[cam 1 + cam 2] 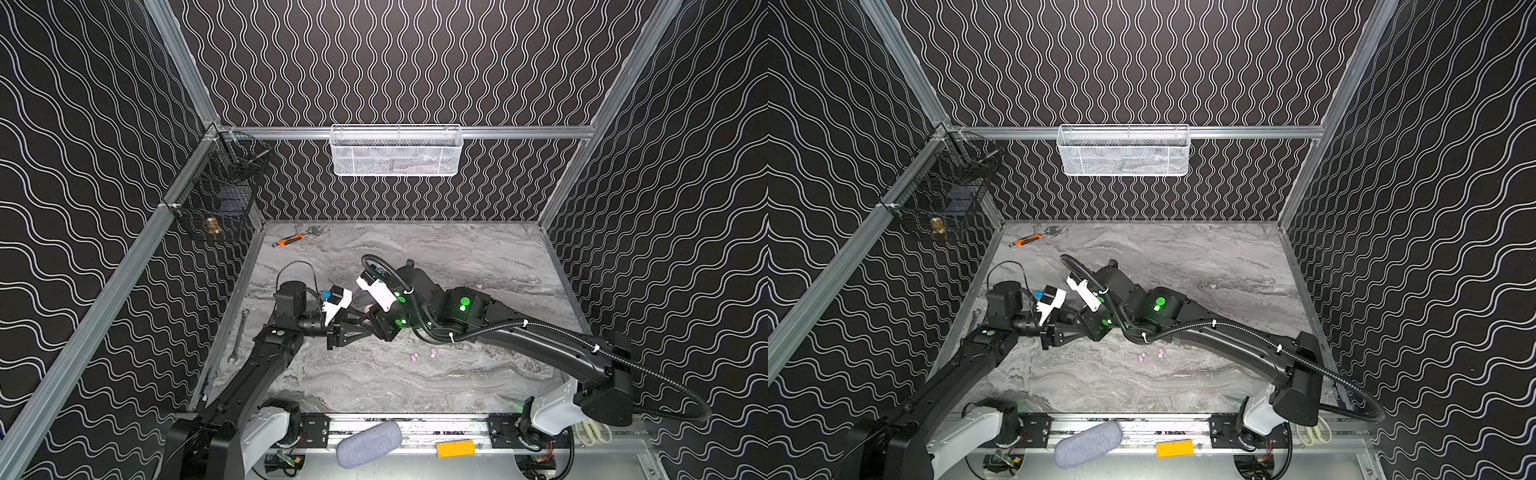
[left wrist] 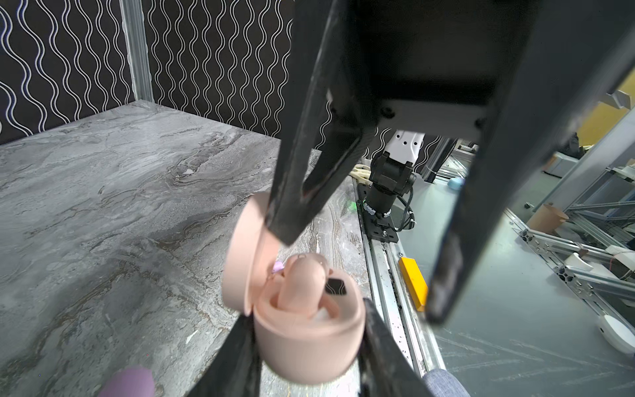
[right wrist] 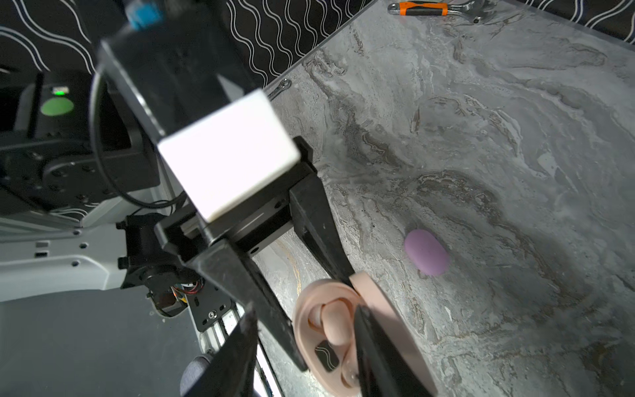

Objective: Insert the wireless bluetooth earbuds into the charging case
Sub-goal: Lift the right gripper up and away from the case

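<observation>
My left gripper (image 2: 307, 347) is shut on the base of a peach charging case (image 2: 309, 347), held above the table with its lid (image 2: 242, 254) hinged open. A peach earbud (image 2: 302, 287) stands in the case's well. My right gripper (image 3: 305, 307) is open right over the case: one finger (image 2: 292, 206) rests against the lid and the other stands well clear, with nothing gripped. In both top views the grippers meet at the case (image 1: 368, 308). Two lilac earbuds (image 1: 413, 356) (image 1: 433, 352) lie on the marble table just in front. A shut lilac case (image 3: 426, 252) lies farther back.
An orange-handled tool (image 1: 289, 240) lies at the back left and a spanner (image 1: 237, 336) along the left edge. A white mesh basket (image 1: 395, 151) and a black wire basket (image 1: 220, 187) hang on the walls. A grey pouch (image 1: 368, 442) and a yellow block (image 1: 455, 449) sit on the front rail.
</observation>
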Robot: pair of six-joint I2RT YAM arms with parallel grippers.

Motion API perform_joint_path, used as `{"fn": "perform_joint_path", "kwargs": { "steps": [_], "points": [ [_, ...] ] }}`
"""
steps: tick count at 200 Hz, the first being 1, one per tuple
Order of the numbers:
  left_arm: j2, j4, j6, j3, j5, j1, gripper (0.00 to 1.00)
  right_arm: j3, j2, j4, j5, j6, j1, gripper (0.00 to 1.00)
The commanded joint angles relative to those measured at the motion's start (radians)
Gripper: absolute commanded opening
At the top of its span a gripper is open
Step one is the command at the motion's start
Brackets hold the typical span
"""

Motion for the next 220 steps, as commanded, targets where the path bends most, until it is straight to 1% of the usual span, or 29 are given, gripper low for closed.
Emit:
{"fn": "perform_joint_path", "kwargs": {
  "steps": [1,23,49,77,97,160,220],
  "points": [
    [0.0,0.024,0.014,0.003,-0.028,0.0,0.02,0.036,-0.006,0.006,0.028,0.093,-0.001,0.42],
    [-0.003,0.024,0.025,0.001,-0.058,0.0,0.02,0.088,0.013,-0.037,0.038,0.152,-0.001,0.4],
    [-0.004,0.024,0.042,0.0,-0.128,0.0,0.01,0.122,0.023,-0.075,0.028,0.219,-0.001,0.38],
    [-0.004,0.052,0.037,-0.008,-0.143,-0.001,0.01,0.121,0.025,-0.1,0.026,0.269,-0.001,0.38],
    [-0.004,0.07,0.036,-0.009,-0.167,-0.002,0.01,0.089,0.013,-0.113,0.023,0.294,-0.016,0.38],
    [-0.001,0.122,0.016,-0.012,-0.186,-0.002,0.01,-0.023,-0.037,-0.054,-0.049,0.324,-0.096,0.36],
    [-0.001,0.126,0.013,-0.017,-0.178,-0.004,0.01,-0.044,-0.009,0.03,-0.117,0.323,-0.104,0.37]
  ]
}}
